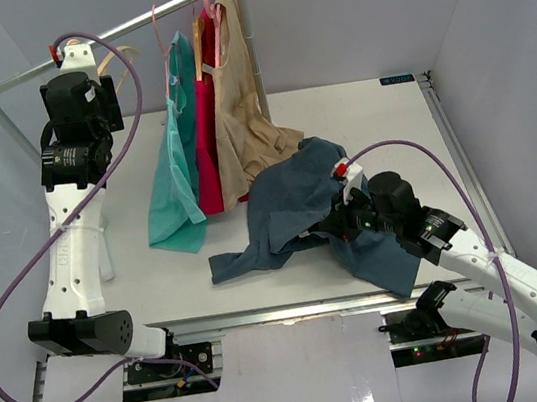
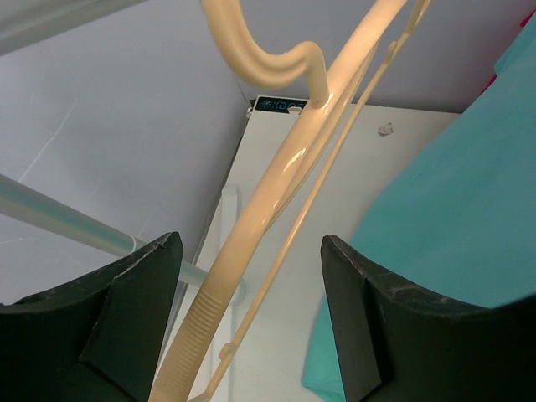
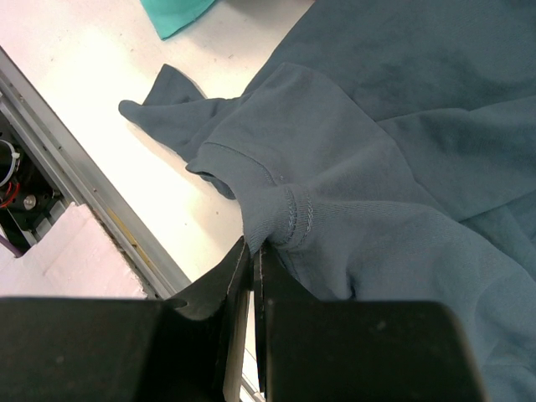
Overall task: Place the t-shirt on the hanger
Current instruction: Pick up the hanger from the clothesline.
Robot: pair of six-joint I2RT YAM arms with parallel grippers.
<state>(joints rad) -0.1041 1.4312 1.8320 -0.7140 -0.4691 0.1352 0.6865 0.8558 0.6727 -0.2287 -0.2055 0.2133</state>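
Observation:
The dark slate-blue t-shirt (image 1: 293,197) lies crumpled on the table right of centre. My right gripper (image 3: 255,249) is shut on a ribbed, stitched edge of the t-shirt (image 3: 377,159), low over the table near the front edge. The tan hanger (image 2: 251,243) hangs by its hook (image 2: 251,50) from the rail at the back left. My left gripper (image 2: 249,243) is raised to it and open, and the hanger's arm runs between the jaws, nearer the left one, without either pad pressing on it. From above, the hanger (image 1: 120,53) shows just right of the left wrist.
On the rail (image 1: 131,21) hang a teal garment (image 1: 174,175), a red garment (image 1: 205,140) and a beige garment (image 1: 240,114), the teal and beige ones on pink hangers and the red one on a wooden hanger, just left of the t-shirt. The white table (image 1: 377,114) ends in a metal frame at the front edge (image 3: 75,167).

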